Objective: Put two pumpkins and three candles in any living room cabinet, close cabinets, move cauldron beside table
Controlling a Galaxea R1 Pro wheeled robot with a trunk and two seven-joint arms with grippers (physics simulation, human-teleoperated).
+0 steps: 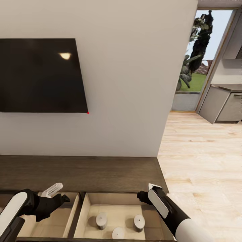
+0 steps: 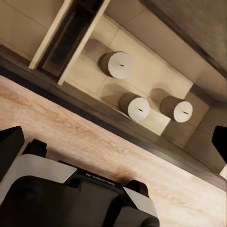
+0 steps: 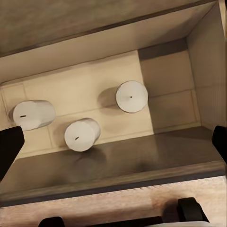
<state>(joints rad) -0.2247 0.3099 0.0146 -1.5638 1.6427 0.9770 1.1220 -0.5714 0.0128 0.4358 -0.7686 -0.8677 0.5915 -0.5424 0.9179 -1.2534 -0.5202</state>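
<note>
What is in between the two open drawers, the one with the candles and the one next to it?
A dark wood divider of the cabinet separates the candle drawer from the left drawer, seen in the head view.

Three candles (image 2: 135, 106) upright in open cabinet (image 2: 156, 71) drawer, seemingly apart.

Even, soft indoor light; bright daylight at the doorway (image 1: 198, 57). One glare spot on the TV (image 1: 65, 55) (a ceiling-lamp reflection, probably). Candles (image 3: 131, 96) cast short soft shadows on the drawer floor (image 3: 170, 85). Renders slightly soft, with compression smear; straight lines lean at the head view's edges.
</note>
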